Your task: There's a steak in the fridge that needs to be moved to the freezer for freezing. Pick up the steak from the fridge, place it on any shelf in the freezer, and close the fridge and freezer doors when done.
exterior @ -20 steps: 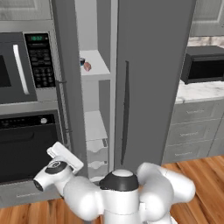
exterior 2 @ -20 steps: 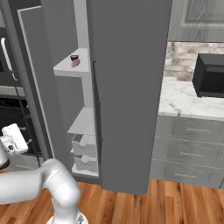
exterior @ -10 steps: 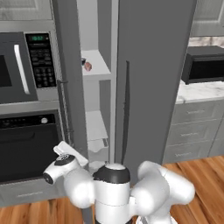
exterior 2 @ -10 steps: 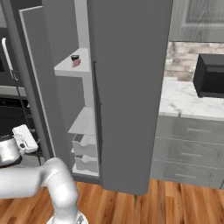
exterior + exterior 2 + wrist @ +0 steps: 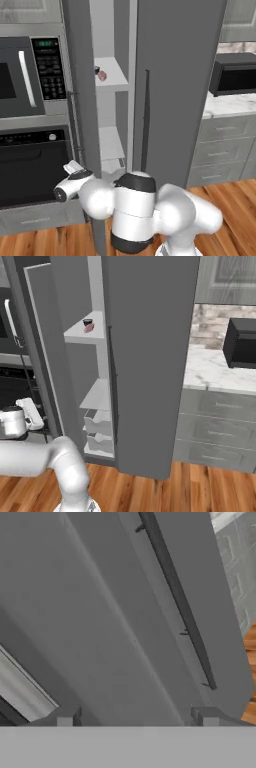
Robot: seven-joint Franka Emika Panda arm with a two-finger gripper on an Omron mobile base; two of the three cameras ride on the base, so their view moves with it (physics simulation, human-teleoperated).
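Steak beside a dark cup on the open freezer shelf, fridge door apparently shut.

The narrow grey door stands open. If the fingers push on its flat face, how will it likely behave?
The narrow door looks a tall rigid panel, so it should swing as one piece, not bend. Its flat face seems smooth, so the fingers might slide along it. The steak lies loose on its shelf; a hard slam could jolt it.

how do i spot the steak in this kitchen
Find the tall grey side-by-side unit and its narrow open compartment. On its upper white shelf sit two small things: the steak is the pinkish-red lump, beside a dark round cup.
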